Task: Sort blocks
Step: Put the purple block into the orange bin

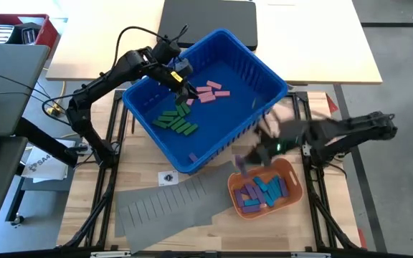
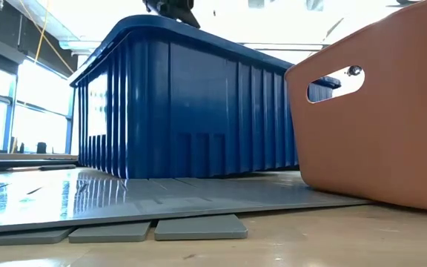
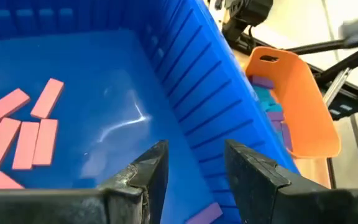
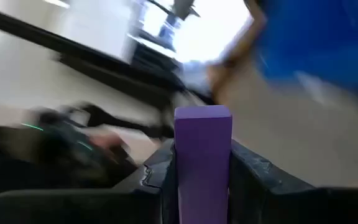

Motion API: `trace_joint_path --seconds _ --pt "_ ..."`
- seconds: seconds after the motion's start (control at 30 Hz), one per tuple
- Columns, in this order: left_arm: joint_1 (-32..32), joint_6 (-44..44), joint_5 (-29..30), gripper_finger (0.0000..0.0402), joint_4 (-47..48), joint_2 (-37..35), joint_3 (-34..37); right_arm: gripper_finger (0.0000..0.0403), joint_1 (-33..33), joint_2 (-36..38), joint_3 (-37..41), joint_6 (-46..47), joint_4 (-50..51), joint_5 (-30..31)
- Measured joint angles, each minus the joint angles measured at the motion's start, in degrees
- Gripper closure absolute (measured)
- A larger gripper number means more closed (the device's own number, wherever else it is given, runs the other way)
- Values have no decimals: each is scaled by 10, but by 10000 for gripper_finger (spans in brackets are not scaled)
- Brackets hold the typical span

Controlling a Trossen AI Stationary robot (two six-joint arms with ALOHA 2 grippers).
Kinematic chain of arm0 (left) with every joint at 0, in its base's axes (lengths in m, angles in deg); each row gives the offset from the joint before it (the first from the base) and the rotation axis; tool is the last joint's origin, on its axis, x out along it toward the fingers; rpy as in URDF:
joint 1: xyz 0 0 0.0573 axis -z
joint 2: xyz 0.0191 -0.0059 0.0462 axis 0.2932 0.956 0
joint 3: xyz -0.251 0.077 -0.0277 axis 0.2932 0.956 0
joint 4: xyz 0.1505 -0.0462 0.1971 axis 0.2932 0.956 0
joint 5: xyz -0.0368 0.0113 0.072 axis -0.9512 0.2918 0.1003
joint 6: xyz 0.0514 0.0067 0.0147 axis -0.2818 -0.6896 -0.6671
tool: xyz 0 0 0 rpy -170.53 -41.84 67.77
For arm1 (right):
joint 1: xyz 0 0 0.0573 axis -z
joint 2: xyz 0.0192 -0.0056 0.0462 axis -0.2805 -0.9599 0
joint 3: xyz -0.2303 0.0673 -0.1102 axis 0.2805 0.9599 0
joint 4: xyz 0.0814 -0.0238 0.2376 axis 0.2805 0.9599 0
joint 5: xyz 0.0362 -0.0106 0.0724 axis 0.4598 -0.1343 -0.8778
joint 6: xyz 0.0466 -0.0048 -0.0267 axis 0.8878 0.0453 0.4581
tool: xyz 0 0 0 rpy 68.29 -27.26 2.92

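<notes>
right gripper [image 4: 201, 168], at centre right of the high view between the blue bin [image 1: 253, 64] and the orange tub [image 1: 292, 175], pinches a purple block [image 4: 202, 155] upright between its dark fingers; its arm shows as a blur.

left gripper [image 3: 194, 171] hangs inside the blue bin near the upper middle of the high view, its fingers spread and holding nothing, just beside the pink blocks [image 1: 210, 92]. green blocks [image 1: 178, 120] lie in a loose heap lower left in the bin. blue and purple blocks [image 1: 264, 192] fill the orange tub at lower right.

judged from this, the step in hand is carrying the purple block to the orange tub; the next move calls for lowering over the tub's rim and letting go. one more purple block [image 3: 204, 213] lies on the bin floor near the lower wall.

the blocks are flat, smooth, hard-edged slabs. the bin is glossy ribbed plastic; the tub is smooth with a handle slot. a grey slotted sheet [image 1: 171, 204] lies flat on the wooden table [image 1: 214, 240].
</notes>
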Motion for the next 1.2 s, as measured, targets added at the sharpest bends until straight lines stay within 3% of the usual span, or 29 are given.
trace_joint_path --seconds 0.13,0.3,0.5,0.73,0.93,1.2 --pt "-12 -17 0 255 14 0 0 303 -88 0 74 152 55 51" --pt "-15 -32 -1 254 15 0 0 303 -141 0 147 289 132 58" --pt "-14 -44 -2 254 16 0 0 303 -150 0 185 330 262 13" --pt "-14 -40 -2 254 17 0 0 303 -149 0 253 356 268 -46" --pt "-14 -40 -2 254 34 0 0 256 -149 0 285 391 265 -41" --pt "-14 -41 -2 254 40 0 1 269 -147 0 283 410 276 -27"
